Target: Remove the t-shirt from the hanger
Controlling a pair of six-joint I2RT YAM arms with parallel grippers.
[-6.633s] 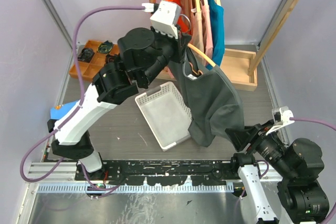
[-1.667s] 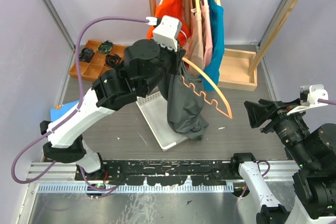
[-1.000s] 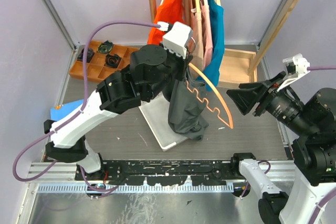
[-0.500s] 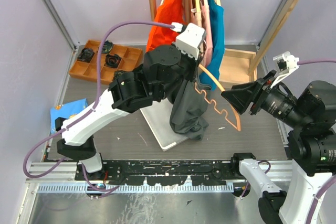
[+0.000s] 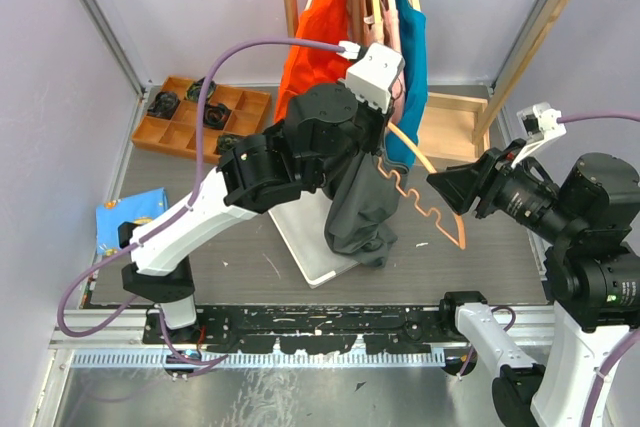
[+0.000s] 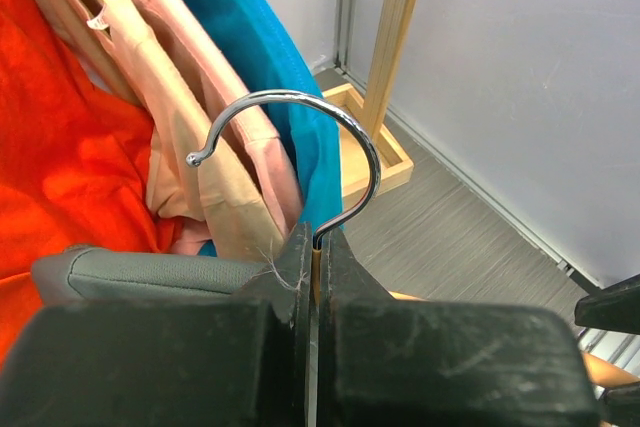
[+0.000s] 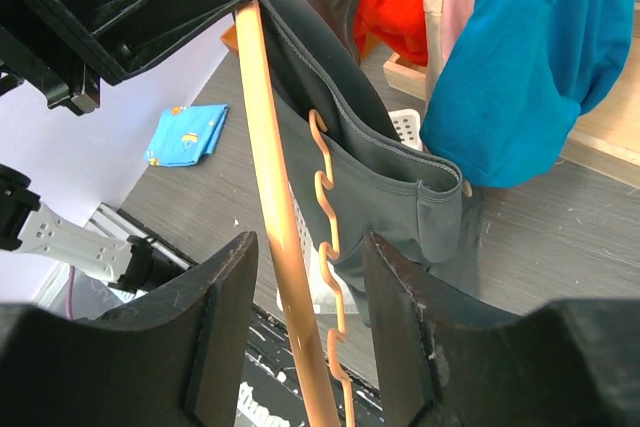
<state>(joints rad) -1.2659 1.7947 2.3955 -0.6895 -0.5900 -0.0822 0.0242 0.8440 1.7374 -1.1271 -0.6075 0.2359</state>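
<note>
Left gripper (image 6: 314, 252): pinching the hanger (image 7: 262, 127) at its hook's neck.
Right gripper (image 7: 312, 252): sitting spread around the hanger's bare arm.
T-shirt (image 5: 360, 209): hanging below the hanger's hook end, touching its notched bar.

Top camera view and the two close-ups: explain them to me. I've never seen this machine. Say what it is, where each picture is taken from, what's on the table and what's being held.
These are two robot arms bolted at the near edge of a table. The wide picture looks down from above and behind them. Each close-up comes from a camera on one wrist. The left fingers are shut on a wooden hanger just below its metal hook. A grey t-shirt droops from it. The right fingers stand apart on either side of the hanger's arm. On the table are a white basket, a wooden compartment tray and a blue cloth.
</note>
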